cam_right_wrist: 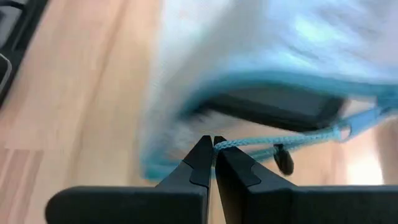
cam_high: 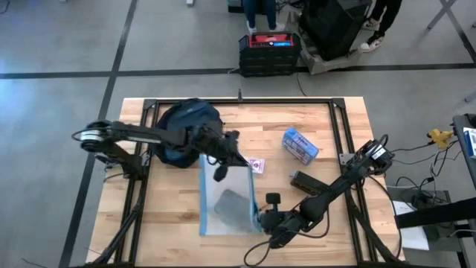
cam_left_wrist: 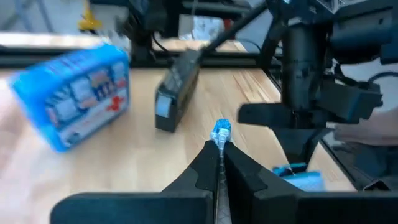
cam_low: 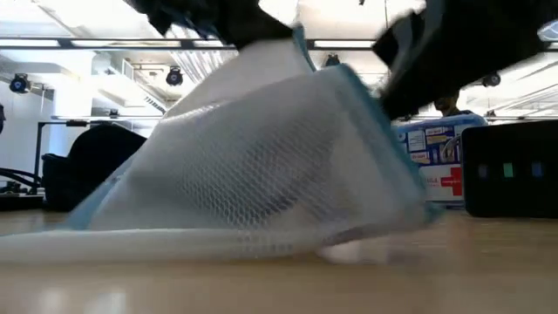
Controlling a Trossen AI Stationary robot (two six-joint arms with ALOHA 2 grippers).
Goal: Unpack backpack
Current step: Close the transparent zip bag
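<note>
The navy backpack lies at the table's far left, behind my left arm. In front of it a clear mesh zip bag with blue trim stands raised like a tent, its lower side on the table and a dark flat item inside. My left gripper is shut on the bag's raised far edge. My right gripper is shut on the bag's blue cord at its near right corner. My left gripper pinches a small blue tab on the bag's trim between its two fingers, along their length. The bag's far part is lifted below it while the near part stays on the table. My right gripper pinches the thin blue cord between its fingertips, coming slanting down from the table's right. The cord runs nearly straight from the fingers to the bag's corner. That end of the bag sits low, by the table.
A blue first-aid box and a black oblong device lie right of the bag. A small card lies close by. A black metal frame borders the table.
</note>
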